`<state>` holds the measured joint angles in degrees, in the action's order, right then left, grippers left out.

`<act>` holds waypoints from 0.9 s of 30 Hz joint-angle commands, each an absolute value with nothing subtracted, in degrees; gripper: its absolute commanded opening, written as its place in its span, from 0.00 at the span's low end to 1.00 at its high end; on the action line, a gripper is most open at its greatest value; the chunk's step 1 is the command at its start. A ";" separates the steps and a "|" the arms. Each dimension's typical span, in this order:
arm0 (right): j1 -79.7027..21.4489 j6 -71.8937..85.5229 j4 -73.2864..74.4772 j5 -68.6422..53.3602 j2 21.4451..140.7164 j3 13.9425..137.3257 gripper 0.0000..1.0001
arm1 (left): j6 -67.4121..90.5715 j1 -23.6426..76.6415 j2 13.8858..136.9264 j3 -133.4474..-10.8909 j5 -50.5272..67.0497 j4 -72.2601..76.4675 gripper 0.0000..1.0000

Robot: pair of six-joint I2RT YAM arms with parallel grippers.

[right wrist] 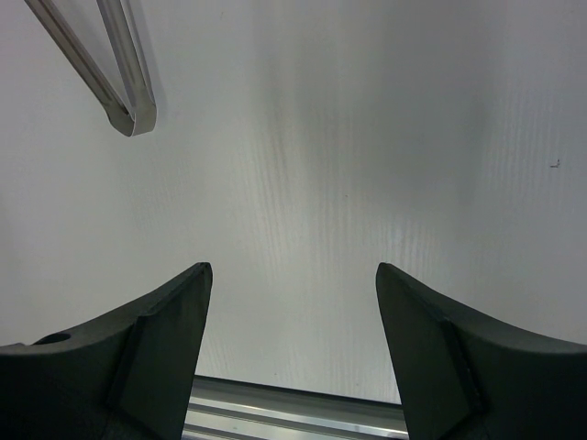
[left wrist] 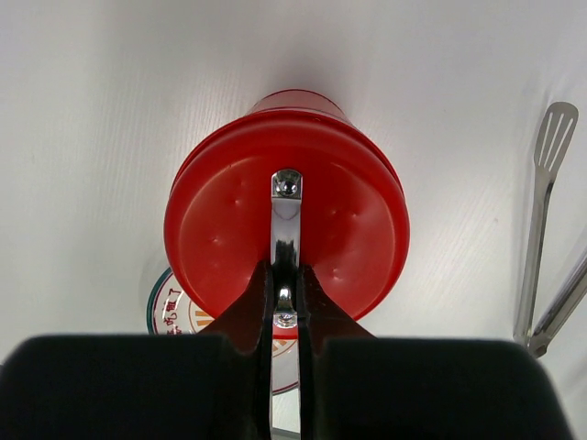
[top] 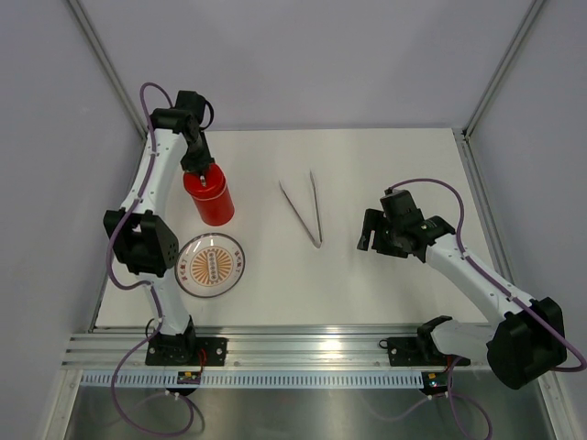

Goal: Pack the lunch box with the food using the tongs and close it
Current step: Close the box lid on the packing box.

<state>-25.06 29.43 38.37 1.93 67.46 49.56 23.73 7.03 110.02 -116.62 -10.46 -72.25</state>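
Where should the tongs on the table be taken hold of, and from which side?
Probably across both arms of the tongs, just beyond the joined end, coming down from above with the open right hand. They lie flat in a narrow V, joint nearest that hand, so the arms sit close enough there to squeeze.

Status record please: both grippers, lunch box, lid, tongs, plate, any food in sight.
left gripper: fingers shut on the lid's silver handle
lunch box: upright, far left of table, beyond the plate
lid: on top of the lunch box
right gripper: open, holding nothing, above bare table
tongs: lying mid-table, joined end nearest the right gripper
plate: nothing on it
food: none visible
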 commanded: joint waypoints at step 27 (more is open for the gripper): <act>-24.87 29.53 38.32 1.05 66.45 52.65 0.79 | 23.20 6.15 110.57 -108.64 -7.21 -65.66 0.00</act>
